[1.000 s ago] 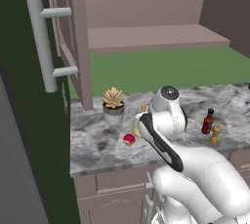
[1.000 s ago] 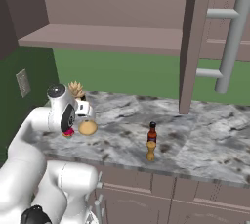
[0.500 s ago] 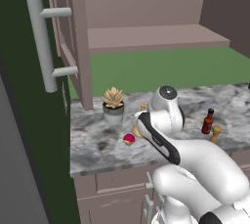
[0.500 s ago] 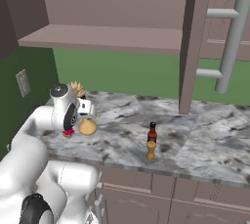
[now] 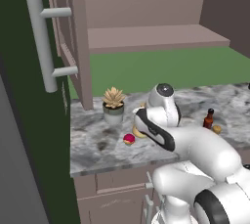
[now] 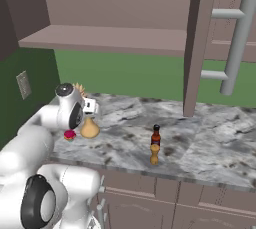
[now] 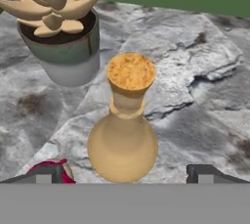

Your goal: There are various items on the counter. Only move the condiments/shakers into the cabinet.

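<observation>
The tan flask bottle (image 7: 123,137) with its cork top stands upright on the marbled counter (image 7: 195,96), right in front of my gripper (image 7: 124,176). The gripper is open, its fingertips (image 7: 46,174) wide apart on either side of the bulb and clear of it. From the right base view, the hand (image 6: 91,107) hangs just above the flask (image 6: 90,128). Farther right, the dark red sauce bottle (image 6: 156,135) stands behind the small wooden shaker (image 6: 155,154). Above, the cabinet shelf (image 5: 151,37) is open, its door (image 5: 68,37) swung out.
The potted succulent (image 7: 58,22) stands just behind and left of the flask. The tiny red round thing (image 5: 129,139) lies close by it near the front edge. The cabinet's other door (image 6: 200,48), with a long grey handle (image 6: 235,48), hangs open over the counter's right part.
The arm has shifted a little, bringing the hand slightly closer to the flask. The jaws have stayed open. Nothing on the counter has moved.
</observation>
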Available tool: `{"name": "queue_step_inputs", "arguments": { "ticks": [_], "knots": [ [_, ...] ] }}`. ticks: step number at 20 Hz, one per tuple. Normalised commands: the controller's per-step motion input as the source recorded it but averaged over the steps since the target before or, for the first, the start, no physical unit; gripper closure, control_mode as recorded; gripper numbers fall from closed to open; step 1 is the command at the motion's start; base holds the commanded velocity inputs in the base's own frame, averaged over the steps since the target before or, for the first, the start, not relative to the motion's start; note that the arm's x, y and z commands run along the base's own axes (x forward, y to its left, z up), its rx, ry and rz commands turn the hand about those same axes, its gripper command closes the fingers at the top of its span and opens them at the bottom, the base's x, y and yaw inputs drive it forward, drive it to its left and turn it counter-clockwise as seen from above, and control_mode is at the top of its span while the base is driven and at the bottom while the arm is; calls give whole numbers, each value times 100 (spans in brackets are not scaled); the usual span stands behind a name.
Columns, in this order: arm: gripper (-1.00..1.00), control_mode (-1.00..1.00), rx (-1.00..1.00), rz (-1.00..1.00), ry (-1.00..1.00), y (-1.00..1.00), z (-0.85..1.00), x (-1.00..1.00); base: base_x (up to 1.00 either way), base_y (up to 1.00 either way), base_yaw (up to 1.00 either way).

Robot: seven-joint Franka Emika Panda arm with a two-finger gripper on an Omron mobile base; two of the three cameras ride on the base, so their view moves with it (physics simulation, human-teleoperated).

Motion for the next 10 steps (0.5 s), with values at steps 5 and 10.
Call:
{"name": "queue_step_inputs", "arguments": {
  "ticks": [5, 10],
  "knots": [
    [-100, -100, 0, 0, -3, 0, -7, 27, 0, 0, 0],
    [-100, -100, 0, 0, -6, 0, -14, 20, 0, 0, 0]
  ]
}}
